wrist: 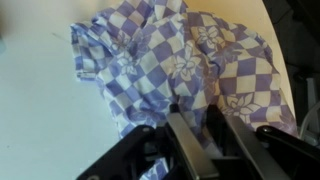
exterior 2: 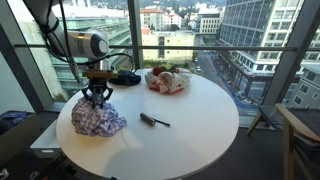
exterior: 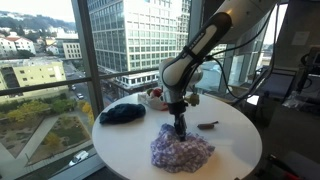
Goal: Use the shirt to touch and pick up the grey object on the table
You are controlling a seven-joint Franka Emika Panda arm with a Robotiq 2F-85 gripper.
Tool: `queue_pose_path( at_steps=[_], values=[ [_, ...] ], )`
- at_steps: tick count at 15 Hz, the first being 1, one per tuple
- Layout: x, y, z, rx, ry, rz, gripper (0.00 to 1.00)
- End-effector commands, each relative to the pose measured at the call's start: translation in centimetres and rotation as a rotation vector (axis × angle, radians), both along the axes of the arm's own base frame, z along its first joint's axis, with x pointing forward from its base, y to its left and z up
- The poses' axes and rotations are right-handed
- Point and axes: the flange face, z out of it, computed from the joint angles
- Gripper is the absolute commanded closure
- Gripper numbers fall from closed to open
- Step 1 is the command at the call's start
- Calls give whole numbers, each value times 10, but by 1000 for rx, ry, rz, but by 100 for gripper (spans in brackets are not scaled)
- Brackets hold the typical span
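Note:
A purple-and-white checked shirt (exterior: 182,150) lies crumpled on the round white table (exterior: 235,140), seen in both exterior views (exterior 2: 97,118) and filling the wrist view (wrist: 180,55). My gripper (exterior: 180,130) points down at a slight tilt onto the shirt's top (exterior 2: 97,97). In the wrist view its fingers (wrist: 195,115) are close together with a gap between them. The small dark grey object (exterior: 207,125) lies bare on the table beside the shirt (exterior 2: 153,120), apart from the gripper.
A dark blue cloth (exterior: 122,113) lies at the table's edge (exterior 2: 125,78). A pink and white bundle (exterior: 160,97) sits near the window side (exterior 2: 167,80). Window glass surrounds the table. A chair (exterior 2: 300,130) stands nearby.

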Motion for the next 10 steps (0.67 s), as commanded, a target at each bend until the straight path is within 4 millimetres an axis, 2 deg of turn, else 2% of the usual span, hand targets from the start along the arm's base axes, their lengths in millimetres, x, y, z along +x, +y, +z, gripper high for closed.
queue_pose_path(
  at_steps=[1, 3, 5, 7, 10],
  values=[
    [12, -1, 9, 107, 115, -57, 90],
    [16, -6, 11, 121, 159, -118, 93],
    [22, -9, 12, 119, 176, -172, 89],
    [27, -13, 13, 119, 184, -209, 90],
    [39, -24, 11, 61, 103, -285, 89]
  ],
)
